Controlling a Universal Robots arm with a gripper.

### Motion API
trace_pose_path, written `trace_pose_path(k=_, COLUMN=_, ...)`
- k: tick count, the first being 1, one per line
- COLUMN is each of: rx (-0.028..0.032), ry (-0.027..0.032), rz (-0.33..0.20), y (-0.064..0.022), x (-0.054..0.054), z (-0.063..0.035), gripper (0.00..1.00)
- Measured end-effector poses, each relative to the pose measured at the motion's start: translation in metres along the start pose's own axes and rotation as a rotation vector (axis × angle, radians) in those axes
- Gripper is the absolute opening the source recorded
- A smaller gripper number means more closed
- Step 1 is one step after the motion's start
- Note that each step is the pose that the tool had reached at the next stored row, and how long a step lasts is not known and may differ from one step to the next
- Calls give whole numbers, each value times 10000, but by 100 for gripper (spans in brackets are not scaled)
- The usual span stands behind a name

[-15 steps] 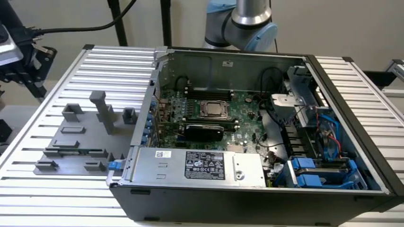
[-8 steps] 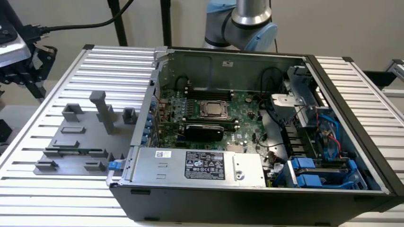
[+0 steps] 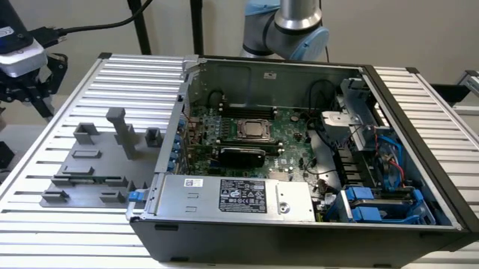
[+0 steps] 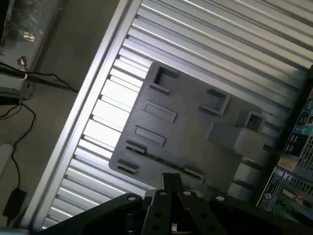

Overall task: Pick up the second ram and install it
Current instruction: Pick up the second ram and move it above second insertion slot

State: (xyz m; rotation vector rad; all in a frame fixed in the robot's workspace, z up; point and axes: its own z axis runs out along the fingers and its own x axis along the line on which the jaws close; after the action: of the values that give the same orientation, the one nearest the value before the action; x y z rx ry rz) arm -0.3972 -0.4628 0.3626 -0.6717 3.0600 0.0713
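Second ram is seated in the long slot near the front edge of the grey fixture tray. The tray is on the slatted table, at the exterior view's left of the open PC case. The stick is not gripped and not in the case.

It is probably parked in that slot so it is kept at a known, repeatable pose with its upper edge exposed for a pick from above. That is a judgement only.

Gripper is held above the table past the tray's far corner, well apart from the stick. Nothing is seen in it. Whether it is apart or closed cannot be told.

Wrist view: the gripper is aimed down over the tray. The ram is shown as 1 thin strip between 2 end clips, the nearest tray feature to the gripper.

Exterior view: the motherboard and processor inside the case are shown, plus the arm's standoff from the tray.
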Motion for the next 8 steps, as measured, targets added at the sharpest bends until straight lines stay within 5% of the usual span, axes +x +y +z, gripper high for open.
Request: trace_pose_path(k=8, rx=-4, ry=18, rz=-1463, y=-2, x=0, z=35, gripper=0)
